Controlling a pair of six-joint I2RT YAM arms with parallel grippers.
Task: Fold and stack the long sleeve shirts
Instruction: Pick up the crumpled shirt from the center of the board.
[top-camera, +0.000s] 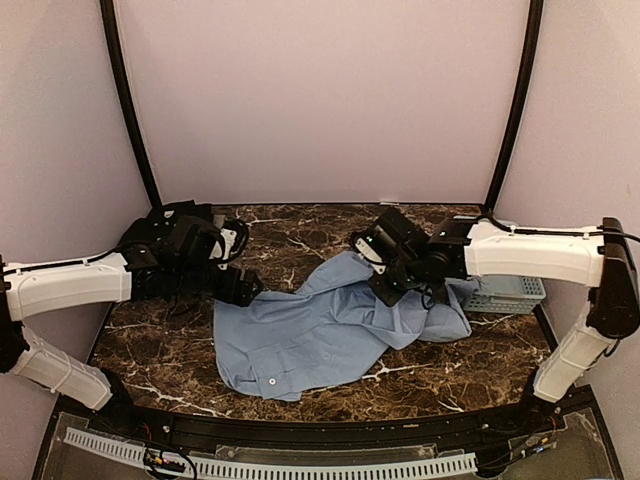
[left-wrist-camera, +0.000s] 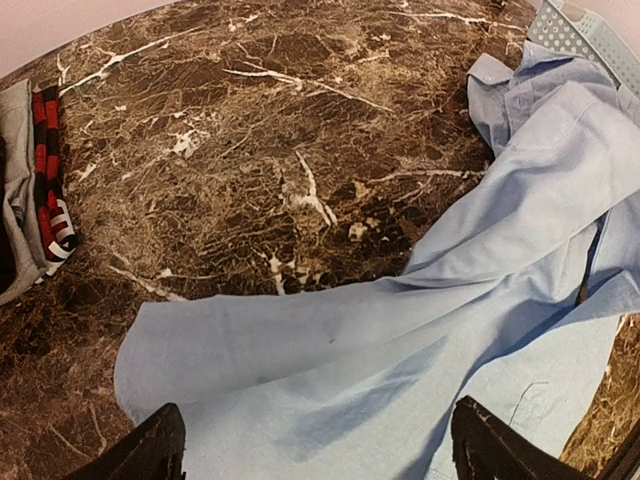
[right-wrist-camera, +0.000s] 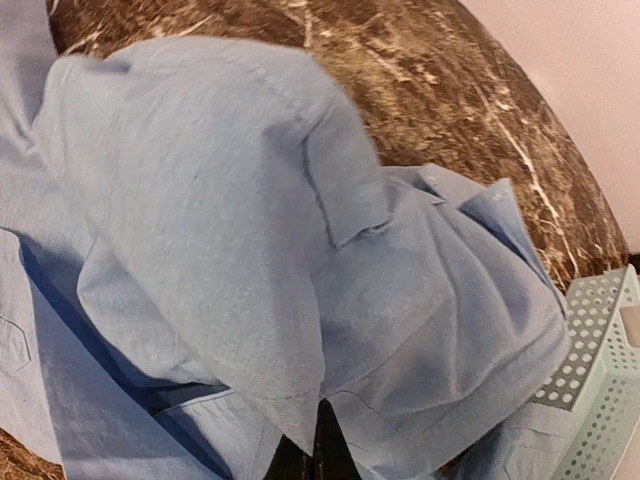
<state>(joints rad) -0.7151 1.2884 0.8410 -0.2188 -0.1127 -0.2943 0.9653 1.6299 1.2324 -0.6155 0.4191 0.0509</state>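
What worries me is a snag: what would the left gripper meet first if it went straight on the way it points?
Most likely the light blue shirt, whose cloth lies just ahead of the open left gripper, though depth is unclear.

The 2 arms reach inward; left claw (left-wrist-camera: 318, 452) gapes wide, right claw (top-camera: 386, 290) clamped tight.

shirt (top-camera: 310, 335) on table (top-camera: 480, 370) centre | basket (top-camera: 510, 293) right, touching shirt | second cloth (left-wrist-camera: 35, 190) on table, apart

A robot test booth: plain pale walls (top-camera: 320, 100) and black poles (top-camera: 128, 100) enclose a marble-patterned table (top-camera: 300, 235).
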